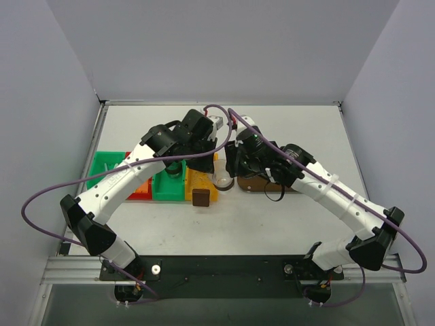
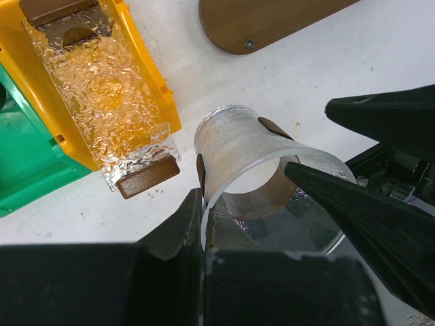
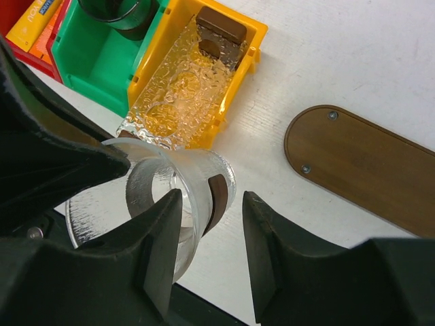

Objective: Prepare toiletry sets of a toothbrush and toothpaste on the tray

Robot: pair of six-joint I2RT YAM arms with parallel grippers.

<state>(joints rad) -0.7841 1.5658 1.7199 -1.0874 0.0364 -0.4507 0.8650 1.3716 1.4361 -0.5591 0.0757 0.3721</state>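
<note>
Top external: we see both arms over clear cup (image 1: 222, 180) at frame centre, tray (image 1: 255, 187) just right of it, mostly under right arm

Left wrist: left gripper (image 2: 204, 214) clenched on clear cup wall, lower centre; tray end at top

Right wrist: right gripper (image 3: 212, 204) released, jaws straddling clear cup rim; we find tray at right, toothpaste (image 3: 30, 24) upper left
</note>
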